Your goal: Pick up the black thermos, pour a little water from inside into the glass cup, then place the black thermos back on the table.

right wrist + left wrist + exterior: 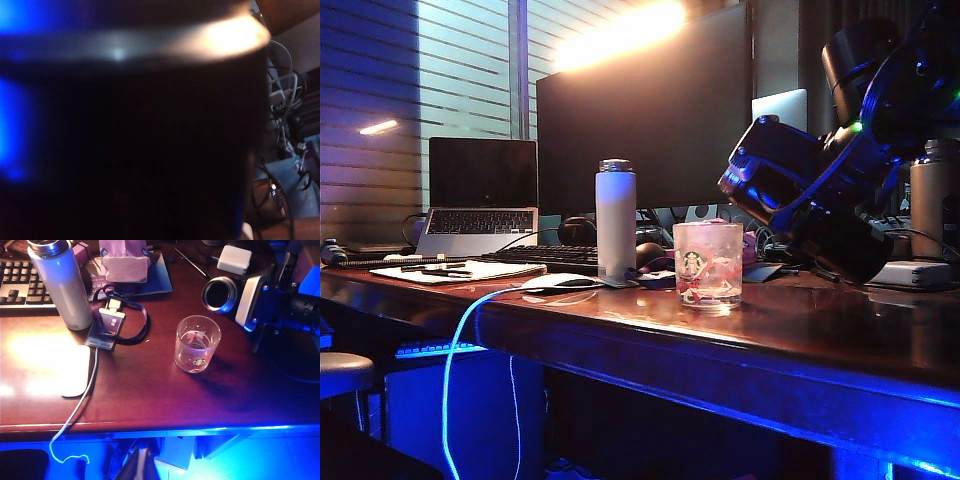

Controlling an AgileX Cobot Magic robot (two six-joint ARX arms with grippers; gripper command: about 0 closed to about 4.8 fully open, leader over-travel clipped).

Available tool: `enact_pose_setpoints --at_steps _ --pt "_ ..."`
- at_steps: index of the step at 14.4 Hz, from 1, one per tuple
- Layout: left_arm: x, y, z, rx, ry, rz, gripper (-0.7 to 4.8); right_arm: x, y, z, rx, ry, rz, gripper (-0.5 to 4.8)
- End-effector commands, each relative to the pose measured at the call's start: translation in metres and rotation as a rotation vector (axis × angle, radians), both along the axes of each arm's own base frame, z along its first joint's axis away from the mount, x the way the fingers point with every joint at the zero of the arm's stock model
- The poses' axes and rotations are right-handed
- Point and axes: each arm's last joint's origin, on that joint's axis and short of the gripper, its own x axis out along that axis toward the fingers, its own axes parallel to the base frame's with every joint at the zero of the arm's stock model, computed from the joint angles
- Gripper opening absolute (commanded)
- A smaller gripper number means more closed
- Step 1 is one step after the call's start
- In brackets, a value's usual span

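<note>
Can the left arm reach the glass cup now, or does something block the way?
Probably yes. In the left wrist view the glass cup stands alone on bare table. The right pincer holds the tilted black thermos just beyond it. The left pincer itself is visible at the bottom edge.

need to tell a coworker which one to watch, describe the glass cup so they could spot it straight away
On the long dark reddish table, look right of the tall white bottle and just below the tilted black thermos that the right gripper holds. The glass cup stands there upright, alone on bare wood. It is the only clear, short, wide vessel, marked with a round green logo.
</note>
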Motion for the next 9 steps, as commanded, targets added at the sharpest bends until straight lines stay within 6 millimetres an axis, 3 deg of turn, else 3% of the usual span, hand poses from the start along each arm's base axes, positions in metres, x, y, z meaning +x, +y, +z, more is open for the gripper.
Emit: enact_pose_setpoints --at_steps 1,9 --pt "0.000 0.000 0.003 -0.008 -0.016 -0.003 -0.02 0.005 0.006 0.011 -0.076 -0.070 0.005 0.09" --pt "0.000 0.000 0.002 -0.008 -0.015 -0.004 -0.02 0.017 0.012 0.021 -0.311 -0.077 0.013 0.13"
